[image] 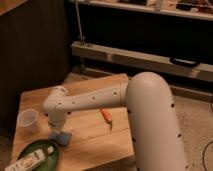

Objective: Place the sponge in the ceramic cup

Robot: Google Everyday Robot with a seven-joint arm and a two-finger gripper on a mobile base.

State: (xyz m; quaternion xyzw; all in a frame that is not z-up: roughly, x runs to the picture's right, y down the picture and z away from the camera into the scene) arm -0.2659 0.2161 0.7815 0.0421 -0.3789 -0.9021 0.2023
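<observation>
We see the gripper (56, 128) right over the sponge (62, 137), grip state unclear, with the ceramic cup (27, 120) nearby toward the tabletop (95, 136) left edge.

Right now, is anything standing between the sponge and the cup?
Nothing visible does. The end effector is down at the sponge, and the tabletop from it to the cup shows only wood. The plate lies aside.
</observation>
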